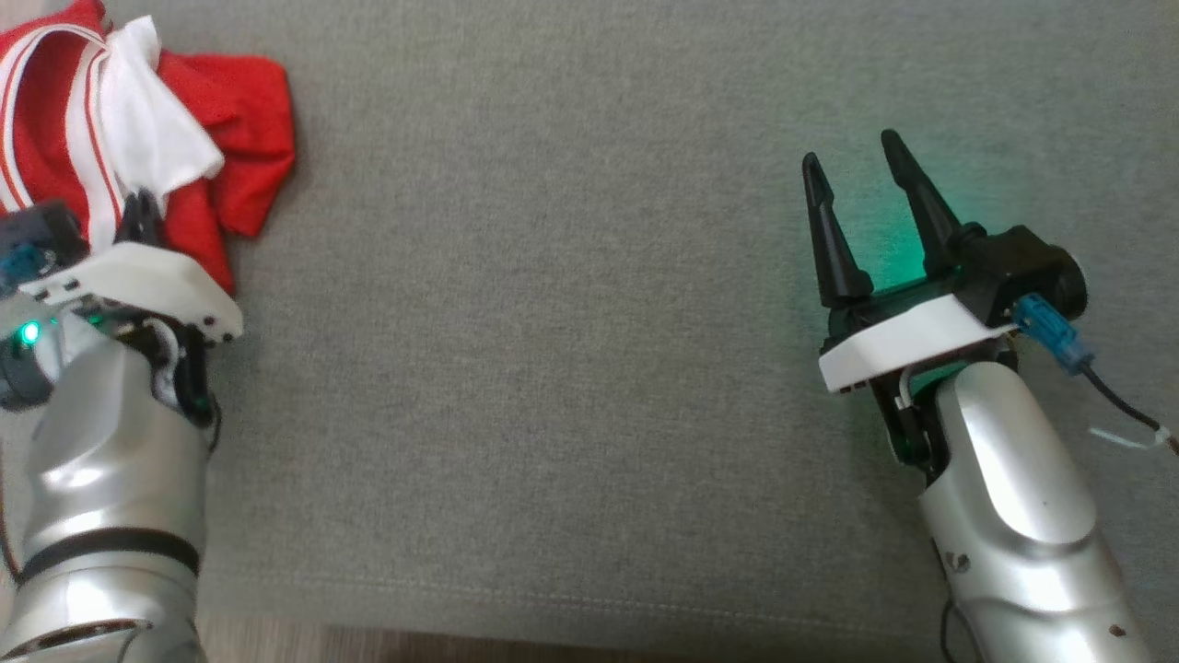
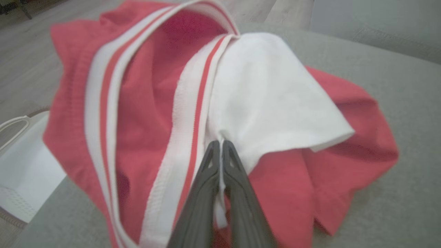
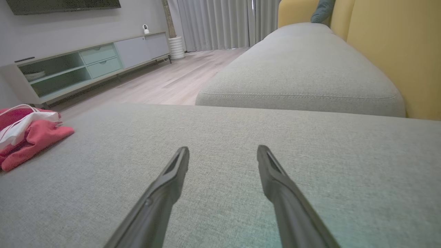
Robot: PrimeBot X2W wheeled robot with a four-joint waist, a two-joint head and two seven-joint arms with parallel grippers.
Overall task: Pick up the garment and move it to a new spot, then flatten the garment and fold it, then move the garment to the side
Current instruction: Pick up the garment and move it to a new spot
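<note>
Garment (image 1: 241,110) bunched at the far-left edge of the grey cushion (image 1: 553,387), left gripper (image 2: 220,143) clamped on it.
Red fabric, white striped trim, white panel on top. Left jaws pinched together on a fold of the white panel right beside the trim. Right gripper (image 1: 849,147) spread wide over bare cushion, well apart from the garment.

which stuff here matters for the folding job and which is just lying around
Job: crumpled red-and-white fabric garment; left hand, shut on it; open right hand; grey fabric cushion.
Lying about: pale green and grey TV cabinet; teal pillow.
</note>
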